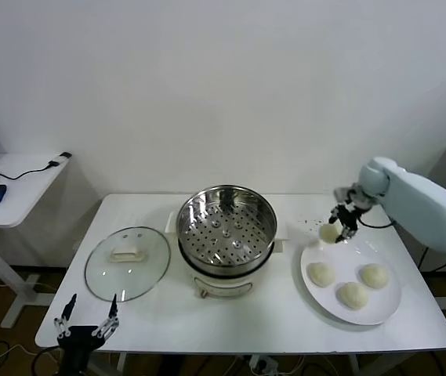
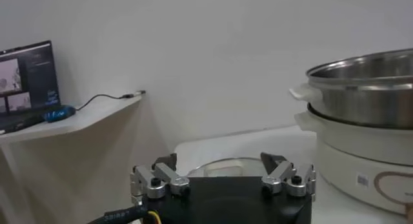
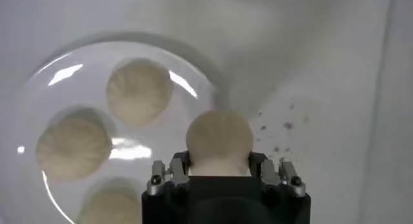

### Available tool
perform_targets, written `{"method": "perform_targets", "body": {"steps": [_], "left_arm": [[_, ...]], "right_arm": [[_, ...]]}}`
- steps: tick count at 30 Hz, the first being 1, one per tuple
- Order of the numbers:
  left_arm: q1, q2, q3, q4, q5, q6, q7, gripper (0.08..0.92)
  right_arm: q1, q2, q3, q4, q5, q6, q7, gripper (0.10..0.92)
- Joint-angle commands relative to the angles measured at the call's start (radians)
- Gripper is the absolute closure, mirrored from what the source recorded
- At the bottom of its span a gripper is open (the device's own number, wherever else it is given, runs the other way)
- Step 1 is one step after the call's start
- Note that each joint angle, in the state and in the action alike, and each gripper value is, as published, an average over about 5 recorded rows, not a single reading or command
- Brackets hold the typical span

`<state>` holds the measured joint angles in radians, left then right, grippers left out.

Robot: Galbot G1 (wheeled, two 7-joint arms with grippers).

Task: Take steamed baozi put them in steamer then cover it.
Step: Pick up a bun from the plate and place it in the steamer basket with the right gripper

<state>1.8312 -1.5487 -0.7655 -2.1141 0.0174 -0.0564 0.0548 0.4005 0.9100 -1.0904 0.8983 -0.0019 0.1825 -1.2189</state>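
Observation:
My right gripper (image 1: 333, 229) is shut on a cream-white baozi (image 3: 219, 141), held just above the far left rim of the white plate (image 1: 382, 313). Three more baozi (image 1: 320, 274) (image 1: 374, 275) (image 1: 353, 294) lie on that plate. The steel steamer (image 1: 226, 228) stands open on its cream pot base at the table's middle, with nothing in the basket. The glass cover (image 1: 127, 262) with its cream handle lies flat to the steamer's left. My left gripper (image 1: 88, 317) hangs open at the table's near left edge, below the cover.
Small dark specks (image 3: 274, 135) dot the table between plate and steamer. A side desk (image 1: 11, 188) with a blue mouse and a cable stands to the far left. In the left wrist view a monitor (image 2: 26, 83) sits on that desk.

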Motion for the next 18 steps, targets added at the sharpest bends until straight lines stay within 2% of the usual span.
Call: {"method": "perform_targets", "body": {"steps": [1, 5, 12, 18], "left_arm": [[0.010, 0.006, 0.000, -0.024, -0.015, 0.007, -0.014, 0.177], [0.013, 0.006, 0.014, -0.022, -0.007, 0.003, -0.015, 0.177], [0.001, 0.005, 0.018, -0.014, -0.004, 0.006, -0.017, 0.177], [-0.014, 0.001, 0.024, -0.014, -0.013, 0.014, -0.047, 0.177]], "right_arm": [[0.347, 0.066, -0.242, 0.106, 0.060, 0.258, -0.046, 0.423], [0.401, 0.166, -0.221, 0.130, 0.007, 0.365, -0.029, 0.423], [0.347, 0.327, -0.131, 0.226, -0.133, 0.429, 0.017, 0.423], [0.186, 0.430, -0.026, 0.204, -0.420, 0.531, 0.058, 0.423]]}}
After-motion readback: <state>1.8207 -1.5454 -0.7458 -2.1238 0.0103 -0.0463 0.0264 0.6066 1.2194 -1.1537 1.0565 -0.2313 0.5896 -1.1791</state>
